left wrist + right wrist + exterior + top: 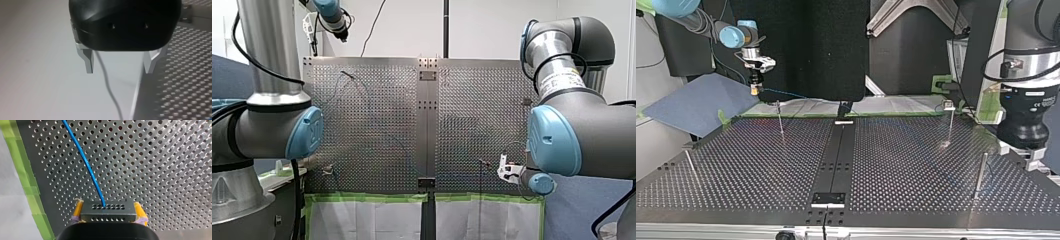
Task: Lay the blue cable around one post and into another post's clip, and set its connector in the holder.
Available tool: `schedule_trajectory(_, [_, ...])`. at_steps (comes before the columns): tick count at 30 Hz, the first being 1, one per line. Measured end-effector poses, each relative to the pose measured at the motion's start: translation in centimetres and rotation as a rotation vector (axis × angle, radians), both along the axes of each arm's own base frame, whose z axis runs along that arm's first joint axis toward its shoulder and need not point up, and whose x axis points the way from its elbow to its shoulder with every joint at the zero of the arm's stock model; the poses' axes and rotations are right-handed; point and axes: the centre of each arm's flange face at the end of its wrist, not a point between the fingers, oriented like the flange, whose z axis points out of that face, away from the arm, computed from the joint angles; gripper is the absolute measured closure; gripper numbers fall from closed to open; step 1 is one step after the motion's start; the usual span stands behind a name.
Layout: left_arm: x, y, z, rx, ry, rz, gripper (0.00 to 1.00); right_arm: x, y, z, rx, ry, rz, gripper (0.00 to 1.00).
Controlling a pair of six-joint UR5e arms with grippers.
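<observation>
My right jaws clamp the dark connector (108,210) just above the table (162,170), near its edge. The blue cable (85,161) runs from the connector across the table. My left jaws stand wide apart, empty, just off the table's edge.

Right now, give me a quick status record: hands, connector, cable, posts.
right hand: shut on connector, held over table near green tape
left hand: open, empty
cable: blue, runs from connector out across table
posts: four upright; cable routing around them not discernible
placement: connector in hand, not yet set down
</observation>
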Motion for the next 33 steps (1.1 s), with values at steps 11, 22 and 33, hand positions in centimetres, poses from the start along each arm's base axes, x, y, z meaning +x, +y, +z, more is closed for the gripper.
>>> schedule_trajectory(11, [-0.2,-1.4,-3.8,0.069,0.173,0.020,0.01,0.2,0.1,0.0,0.002,0.000,0.005,1.00])
schedule_trajectory(22, [-0.9,-0.8,-5.0,0.072,0.286,0.052,0.01,0.4,0.2,0.0,0.002,0.000,0.008,1.00])
schedule_trajectory(33, [-1.2,-0.4,-5.8,0.063,0.326,0.076,0.01,0.6,0.3,0.0,0.003,0.000,0.011,1.00])
